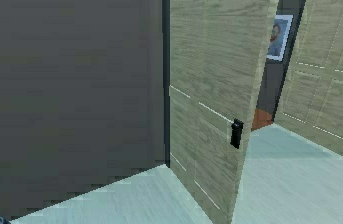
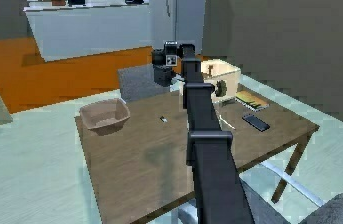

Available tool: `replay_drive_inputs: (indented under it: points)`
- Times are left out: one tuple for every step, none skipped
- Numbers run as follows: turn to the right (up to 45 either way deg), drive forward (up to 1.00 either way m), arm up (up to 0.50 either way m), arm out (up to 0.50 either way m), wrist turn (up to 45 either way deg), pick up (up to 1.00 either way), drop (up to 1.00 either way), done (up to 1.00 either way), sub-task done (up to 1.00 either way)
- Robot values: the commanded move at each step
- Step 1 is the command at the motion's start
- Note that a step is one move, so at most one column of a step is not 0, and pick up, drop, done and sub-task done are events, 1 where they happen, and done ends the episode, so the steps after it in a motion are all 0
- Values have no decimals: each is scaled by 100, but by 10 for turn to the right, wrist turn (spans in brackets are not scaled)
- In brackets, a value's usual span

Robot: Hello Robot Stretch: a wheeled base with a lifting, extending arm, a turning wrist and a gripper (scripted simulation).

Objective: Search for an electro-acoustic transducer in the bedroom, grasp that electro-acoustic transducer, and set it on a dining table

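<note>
**Hand [image 2: 163, 62] out at the table's far edge, load unclear**

Hand first: its dark body sits at the far end of the arm [image 2: 204, 140], just left of the two white marker squares [image 2: 179, 47]. A grey chair [image 2: 134, 85] stands right behind it, so I cannot tell whether it holds anything.

The arm side view, from its left, has orange floor [image 2: 39, 80] and a long white counter [image 2: 89, 32] at the back. Next comes the wooden table [image 2: 129, 165]. It carries a pinkish bowl [image 2: 106, 116] near its left corner and a tiny pale speck [image 2: 162, 120] on the bare top. Right of the arm lie a pale boxy thing [image 2: 224, 78], a flat notebook-like thing [image 2: 247, 100] and a dark flat slab [image 2: 256, 122] (phone-shaped, and no more can be said of it). I cannot tell whether any of these is the transducer. A white-framed chair [image 2: 297, 188] stands by the table's near right corner.

The forward view looks at another part of the house. From its left there is a plain dark grey wall [image 1: 69, 90], then a wooden door [image 1: 209, 100] with a black handle [image 1: 237, 133]. Beyond the door a framed picture [image 1: 279, 38] hangs on the wall, and wood-panelled fronts [image 1: 329, 80] stand at the right. Pale floor [image 1: 299, 185] runs beneath.

As for pose, the arm rises as one straight dark bar from the bottom edge, just right of the middle. It crosses the tabletop leaning slightly left and ends at the table's far edge. The hand juts leftward from that end, level with the chair's back.
</note>
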Motion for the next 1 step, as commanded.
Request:
replay_drive_inputs:
  points:
    - [0, 0, -32, 0, 0, 0, 0, 0, 0]
